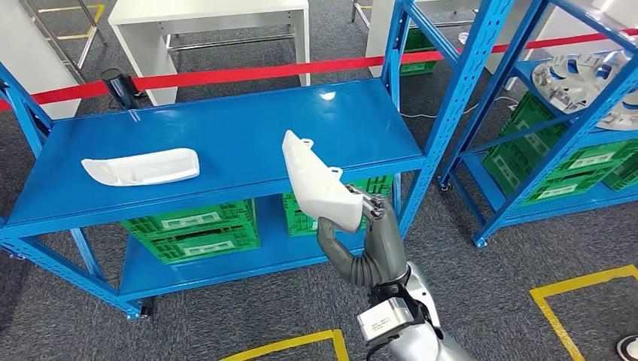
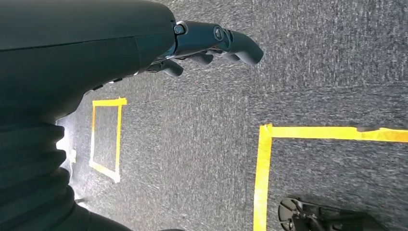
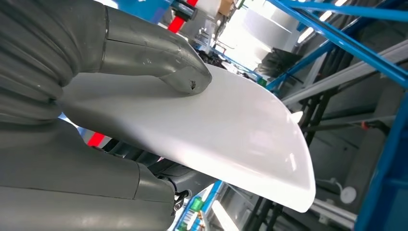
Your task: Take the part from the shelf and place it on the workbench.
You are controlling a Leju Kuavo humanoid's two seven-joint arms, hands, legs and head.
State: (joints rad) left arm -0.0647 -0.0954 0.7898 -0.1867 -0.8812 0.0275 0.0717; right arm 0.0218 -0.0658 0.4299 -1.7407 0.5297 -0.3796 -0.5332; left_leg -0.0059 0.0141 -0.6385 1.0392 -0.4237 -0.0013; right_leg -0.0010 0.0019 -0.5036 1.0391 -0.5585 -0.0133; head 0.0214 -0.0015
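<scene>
My right hand (image 1: 366, 239) grips the white curved plastic part (image 1: 320, 185) by its near end, lifted off the blue metal shelf's front edge (image 1: 226, 197). At nine o'clock, another white moulded part (image 1: 141, 166) lies flat. My left hand (image 2: 211, 44) hangs over grey carpet (image 2: 192, 144), fingers loosely apart, holding nothing.

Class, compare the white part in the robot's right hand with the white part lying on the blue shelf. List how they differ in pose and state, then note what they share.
1. The held part is lifted off the shelf; the shelf part lies on the blue shelf.
2. The held part stands steeply tilted, one end up; the shelf part lies flat, lengthwise.
3. The right hand grips the held part's lower end; nothing touches the shelf part.
Both are white, elongated, smoothly curved moulded pieces.
</scene>
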